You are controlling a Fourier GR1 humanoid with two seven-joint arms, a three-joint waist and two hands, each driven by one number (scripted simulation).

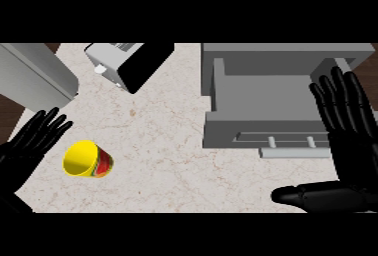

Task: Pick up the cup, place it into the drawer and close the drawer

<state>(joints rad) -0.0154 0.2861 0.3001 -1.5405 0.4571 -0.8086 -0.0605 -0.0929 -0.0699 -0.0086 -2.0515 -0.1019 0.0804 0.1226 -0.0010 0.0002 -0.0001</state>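
Note:
A yellow cup (86, 160) with a red band stands upright on the marble counter (170, 150) at the lower left, mouth facing up. My left hand (29, 142) is just left of it, fingers straight and spread, not touching it. The grey drawer (262, 97) stands pulled open at the upper right, its inside bare, its handle (291, 143) on the near front. My right hand (347, 130) hovers over the drawer's right side, fingers straight and pointing away, thumb stretched left near the lower edge.
A silver and black toaster (129, 62) sits at the back of the counter, left of the drawer. A grey appliance panel (33, 75) stands at the far left. Dark floor shows beyond the counter's left edge.

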